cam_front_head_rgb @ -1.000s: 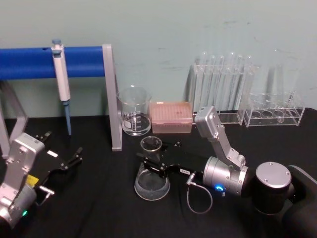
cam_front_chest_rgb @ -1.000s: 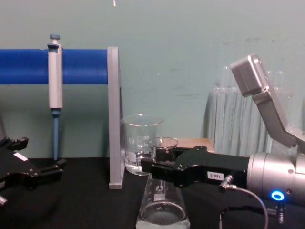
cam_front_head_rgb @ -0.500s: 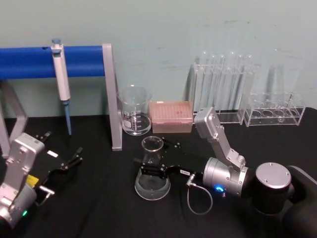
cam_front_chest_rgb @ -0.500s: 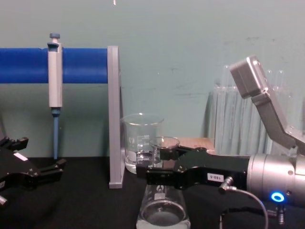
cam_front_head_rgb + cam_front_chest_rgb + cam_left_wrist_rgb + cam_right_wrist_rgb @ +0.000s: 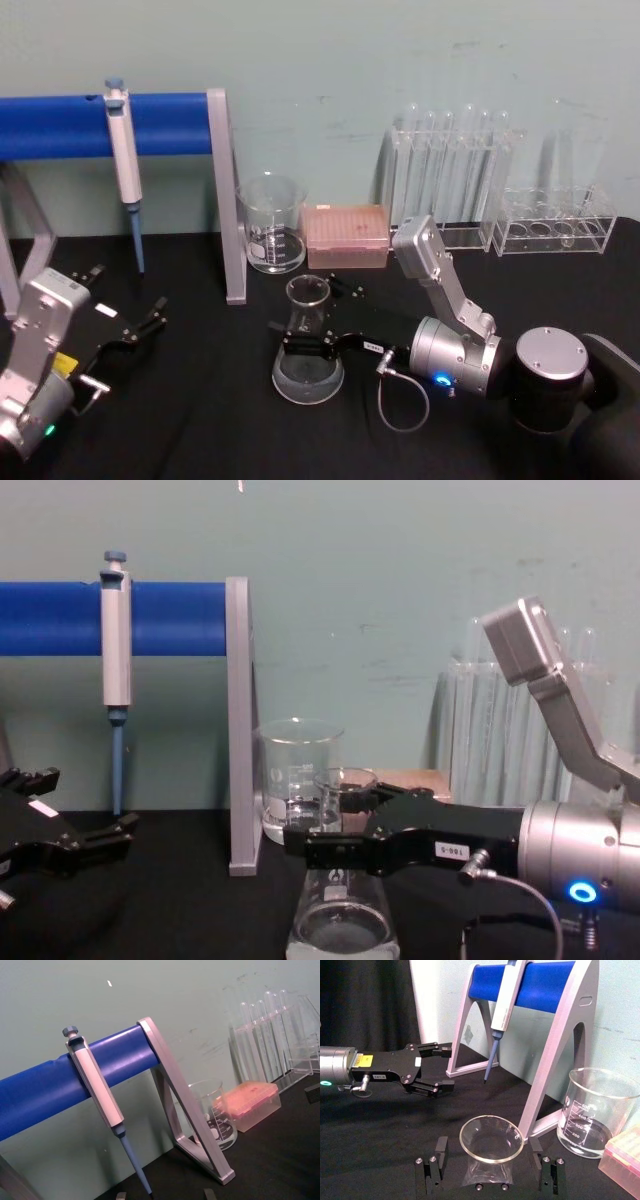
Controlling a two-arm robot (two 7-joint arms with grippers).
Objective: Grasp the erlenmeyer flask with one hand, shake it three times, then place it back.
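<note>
With the erlenmeyer flask (image 5: 307, 345) standing upright on the black table (image 5: 200, 420), in front of the glass beaker (image 5: 271, 223) and the pink tip box (image 5: 345, 236), the step in hand appears to be the release at the neck. The right gripper (image 5: 303, 342) reaches in from the robot's right, its fingers straddling the flask where the cone narrows. In the right wrist view the fingers (image 5: 434, 1170) stand on either side of the glass with a visible gap, so the right gripper (image 5: 487, 1172) is spread, not clamped.

Recommended practice, if another grasp is intended:
- Centre the neck between the fingers before closing; the wrist view shows the flared rim (image 5: 491, 1138) roughly midway.
- Close just under the flare, so the rim stops the glass slipping downward during shaking.
- Apply moderate force; the glass is smooth and likely slippery.
- Lift straight up before shaking, keeping clear of the beaker and the grey stand post (image 5: 226, 195) behind.

The small amount of liquid should tolerate brisk motion while upright.

The left gripper (image 5: 125, 320) rests parked at the robot's left, fingers apart, below the pipette (image 5: 123, 160) hanging on the blue bar (image 5: 60, 125).
</note>
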